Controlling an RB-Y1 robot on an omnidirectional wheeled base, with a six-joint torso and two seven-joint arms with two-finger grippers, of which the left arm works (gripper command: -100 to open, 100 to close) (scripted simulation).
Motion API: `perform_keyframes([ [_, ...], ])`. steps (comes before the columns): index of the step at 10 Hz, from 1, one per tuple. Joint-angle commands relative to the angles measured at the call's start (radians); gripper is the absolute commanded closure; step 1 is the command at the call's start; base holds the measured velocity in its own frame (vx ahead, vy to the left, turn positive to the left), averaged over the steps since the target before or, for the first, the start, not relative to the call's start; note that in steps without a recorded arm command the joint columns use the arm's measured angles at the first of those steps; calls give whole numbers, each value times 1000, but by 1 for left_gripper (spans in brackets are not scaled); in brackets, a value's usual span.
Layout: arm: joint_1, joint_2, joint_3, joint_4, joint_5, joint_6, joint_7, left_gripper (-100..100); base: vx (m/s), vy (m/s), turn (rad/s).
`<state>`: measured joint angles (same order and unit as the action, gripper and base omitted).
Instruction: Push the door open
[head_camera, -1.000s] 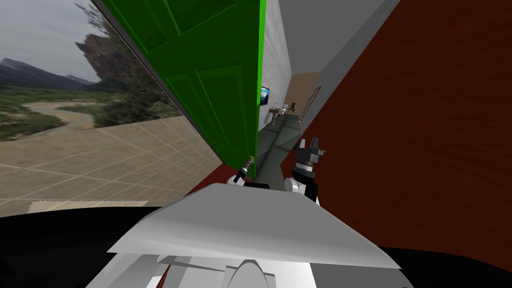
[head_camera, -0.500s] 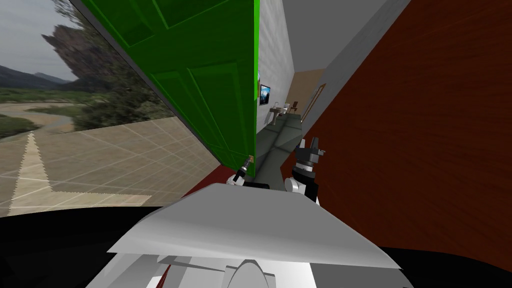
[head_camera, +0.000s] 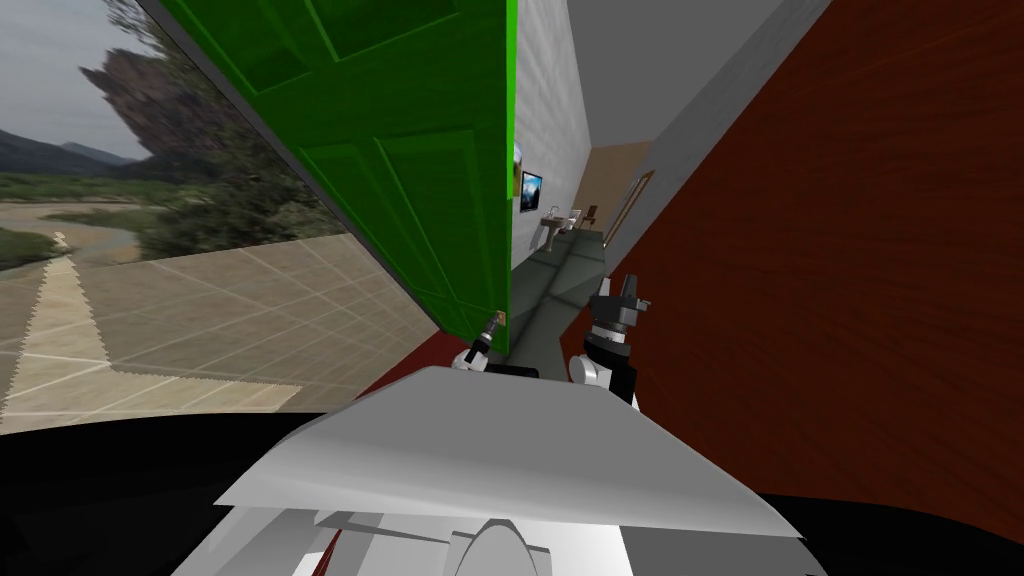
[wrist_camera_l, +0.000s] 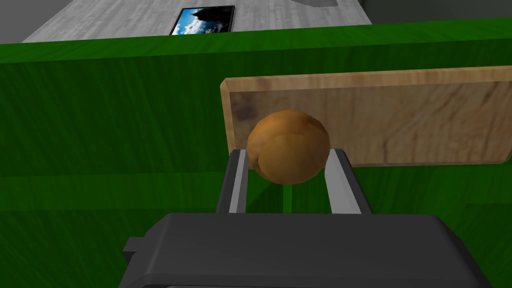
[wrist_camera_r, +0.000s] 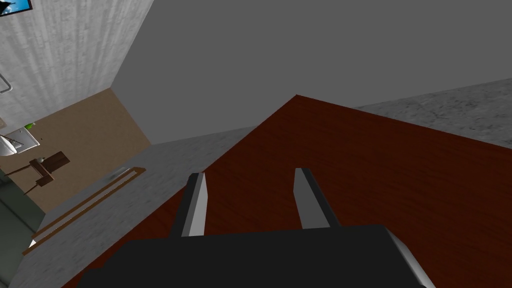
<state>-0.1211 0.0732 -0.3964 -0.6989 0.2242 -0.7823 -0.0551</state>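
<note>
Two tools up, L one doing the work. L wrist cam gives what head cam can't: L tool (wrist_camera_l: 288, 152) is set wide around the round brown knob (wrist_camera_l: 288, 132), one finger (wrist_camera_l: 239, 182) pressed to each side. The knob sits on a pale wooden plate (wrist_camera_l: 400, 120) fixed to the green door (wrist_camera_l: 100, 125).

Head cam gives the wider layout: the door is ajar, its free edge at mid-pic, with the knob near that edge, low down. The gap btw that edge and the red-brown wall (head_camera: 850, 250) shows a grey floor, a framed pic (head_camera: 530, 190) on a pale wall and what looks like a sink (head_camera: 555, 222).

Knob is only a speck in head cam, hard to make out. The plate's far end is right at the pic's edge in L wrist cam.

L forearm reaches fwd to the door's free edge. R tool (head_camera: 622, 292) is held up beside the red-brown wall, fingers wide apart, nothing btw them.
</note>
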Motion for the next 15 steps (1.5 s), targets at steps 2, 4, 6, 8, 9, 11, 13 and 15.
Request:
perform_keyframes([
  [2,-8,2,50,2,11,-2,-18,100,135,-106,98],
  [4,-12,-4,79,10,17,-3,-28,100,162,-116,67],
  [6,-3,-2,61,-1,13,5,-25,-100,-109,-6,23],
  [8,0,-4,56,-6,12,7,-24,-100,-213,30,15],
  [9,2,-7,51,-10,11,8,-23,-100,-225,-10,38],
  [11,5,-14,47,-14,10,10,-23,-100,-240,-13,26],
  [13,11,-15,46,-27,10,16,-24,-100,-148,21,12],
  [15,12,-11,49,-24,10,11,-26,-100,141,-37,-26],
])
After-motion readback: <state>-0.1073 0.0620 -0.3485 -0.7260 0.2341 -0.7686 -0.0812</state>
